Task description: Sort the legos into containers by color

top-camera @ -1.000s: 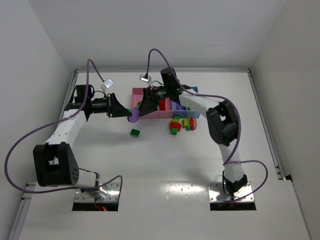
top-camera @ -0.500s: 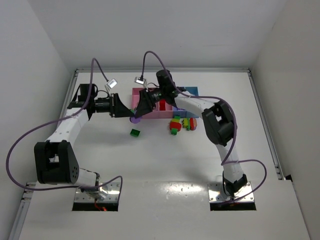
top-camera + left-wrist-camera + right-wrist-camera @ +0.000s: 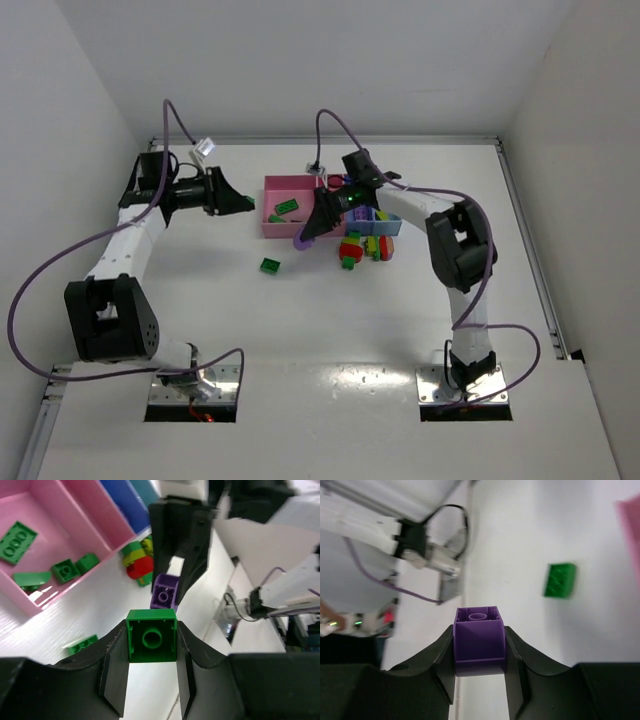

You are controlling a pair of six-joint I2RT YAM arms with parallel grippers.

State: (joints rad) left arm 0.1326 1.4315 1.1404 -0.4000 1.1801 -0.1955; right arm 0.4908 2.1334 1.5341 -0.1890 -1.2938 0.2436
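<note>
Each arm holds one brick, and the step in hand looks like the drop into the bins. The left fingers (image 3: 113,667) are clamped on the flanks of a green brick (image 3: 151,641), hollow underside facing the wrist camera. In the top view they hang just left of the wide pink bin (image 3: 271,229). The right fingers (image 3: 516,672) are clenched on a purple brick (image 3: 480,645), which hangs at the front wall of that same bin, above the surface (image 3: 330,320).

The wide pink bin already holds several green bricks (image 3: 17,541), so I judge the green one belongs there. The left arm should carry it a little to the right until it is clearly inside the walls. It should then lower it close to the floor of the bin and only then part the fingers, so the brick does not bounce out.

A purple piece already shows in one bin, so the held one's place is not just a guess. The blue-violet bin (image 3: 118,498) seems likeliest, and the right arm partly hides it from above.

The two wrists are apart, the left one outside the pink bin, but they should move one at a time, the right arm drawing away toward the blue side first. It should pass high over the pile of mixed stacks (image 3: 364,246) so as not to scatter it. A loose green brick (image 3: 270,265) lies in front, not yet sorted.
</note>
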